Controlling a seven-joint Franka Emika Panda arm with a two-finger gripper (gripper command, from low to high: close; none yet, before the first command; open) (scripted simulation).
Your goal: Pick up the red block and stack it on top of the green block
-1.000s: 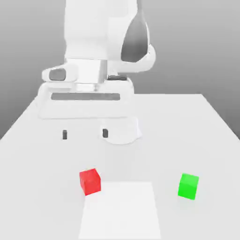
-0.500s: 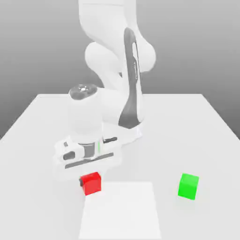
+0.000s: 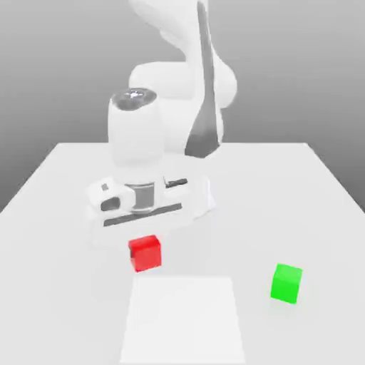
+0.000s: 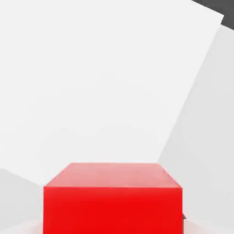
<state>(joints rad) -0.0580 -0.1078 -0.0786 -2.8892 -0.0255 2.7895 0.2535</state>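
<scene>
Red block (image 3: 145, 253) is pinched in the gripper (image 3: 145, 242), right under the hand and off the table (image 3: 306, 192). The jaws are squeezed tight on it.

The block could slip out if the grip is only on its top part, I think. It could also land crooked on the green block (image 3: 286, 283) and tip off, because both cubes are small. The green block sits well apart from the gripper, lower down and toward the exterior view's right.

The exterior view shows the arm, both blocks and a pale square (image 3: 184, 321) on the table below the gripper. The hand view shows the red block (image 4: 113, 199) up close, sitting straight in the grip.
</scene>
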